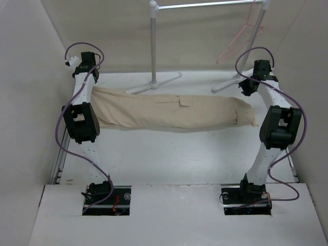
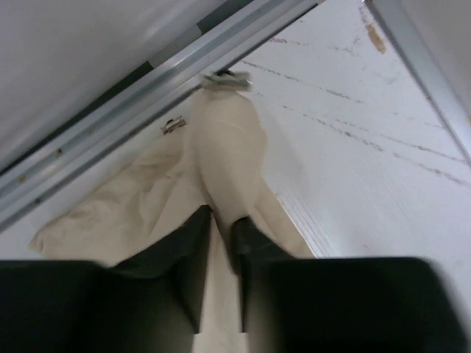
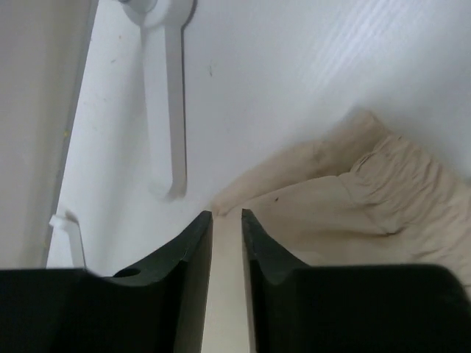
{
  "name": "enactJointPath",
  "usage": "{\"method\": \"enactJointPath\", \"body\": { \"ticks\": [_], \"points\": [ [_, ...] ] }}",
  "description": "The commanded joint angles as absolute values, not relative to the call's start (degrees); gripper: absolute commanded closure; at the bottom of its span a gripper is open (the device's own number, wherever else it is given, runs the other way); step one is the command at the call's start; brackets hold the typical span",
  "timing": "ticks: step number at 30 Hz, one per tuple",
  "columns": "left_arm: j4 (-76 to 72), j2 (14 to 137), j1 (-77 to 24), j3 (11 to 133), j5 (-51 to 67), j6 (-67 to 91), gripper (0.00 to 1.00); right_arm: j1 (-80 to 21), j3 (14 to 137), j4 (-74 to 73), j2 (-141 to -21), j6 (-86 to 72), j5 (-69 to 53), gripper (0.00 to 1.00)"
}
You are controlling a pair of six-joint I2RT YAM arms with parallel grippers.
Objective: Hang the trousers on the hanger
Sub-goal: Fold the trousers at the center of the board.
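Trousers status: the light beige cloth cargo trousers (image 1: 169,113) lie folded lengthwise in a long band across the white tabletop (image 1: 174,159). They run left to right between my two arms. The thin pink wire hanger (image 1: 241,38) is not yet on them. It hangs from the right end of the rail of the white tubular rack (image 1: 153,46), far behind the cloth.

Left fingers (image 2: 188,257): nearly together above the left end and parting, with nothing pinched in the slit between them.

Right fingers (image 3: 188,257): a narrow slit at the right end, tips up in the air, clear of the cloth. Beige shows in the gap, but it is only lying underneath.

Step, as I judge it: moving both empty grippers above the folded band, which already lies flat.

To do it well:
- Leave both ends level so the fold lies straight.
- Part the fingers fully before the next grip.
- Stay clear of the cloth while moving, so no ridge drags along and undoes the fold.
- Keep the right wrist off the rack's foot (image 3: 165,110), which lies near.
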State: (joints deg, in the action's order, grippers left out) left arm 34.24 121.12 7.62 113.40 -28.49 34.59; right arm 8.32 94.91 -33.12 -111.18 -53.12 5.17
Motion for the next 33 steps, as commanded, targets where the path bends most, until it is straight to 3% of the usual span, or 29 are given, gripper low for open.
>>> {"method": "enactJointPath", "body": {
  "ticks": [1, 2, 4, 8, 11, 13, 16, 18, 19, 25, 33],
  "points": [
    [33.74, 122.42, 8.05, 119.70, -32.70, 27.87, 0.77, 7.87, 100.72, -30.33, -112.67, -53.87, 8.17, 0.56],
    [34.36, 122.08, 8.04, 118.58, -32.43, 27.86, 0.65, 7.61, 100.55, -29.37, -112.33, -53.53, 8.00, 0.45],
    [35.15, 119.90, 8.04, 115.42, -31.99, 27.95, 0.42, 7.34, 98.19, -27.34, -109.36, -53.00, 6.77, 0.36],
    [34.46, 109.63, 10.23, 103.22, -30.50, 28.47, 0.26, 6.38, 88.19, -23.48, -98.82, -51.42, 5.19, 0.38],
    [31.65, 99.35, 13.04, 89.78, -29.36, 32.06, 0.26, 4.10, 77.12, -19.87, -89.07, -50.71, 4.92, 0.52],
    [29.02, 93.28, 15.24, 80.90, -27.43, 34.97, 0.27, 2.25, 70.26, -17.50, -84.05, -51.06, 4.22, 0.73],
    [23.05, 87.37, 19.11, 69.46, -21.21, 39.98, 0.41, -0.21, 62.69, -16.18, -79.12, -52.55, 2.38, 0.91],
    [18.39, 86.57, 21.57, 65.14, -13.57, 42.44, 0.53, -2.14, 58.99, -15.12, -77.18, -52.74, 1.85, 0.93],
    [16.63, 87.18, 22.27, 64.34, -10.32, 44.10, 0.54, -3.20, 57.32, -14.68, -76.30, -52.65, 1.50, 0.92],
    [8.44, 98.07, 22.46, 68.46, 2.01, 47.19, 0.44, -10.58, 49.41, -13.45, -70.76, -52.03, -0.62, 0.79],
    [7.04, 105.46, 22.19, 74.88, -2.72, 49.92, 0.44, -14.98, 43.25, -13.80, -65.92, -50.71, -1.93, 0.72]
  ]
}}
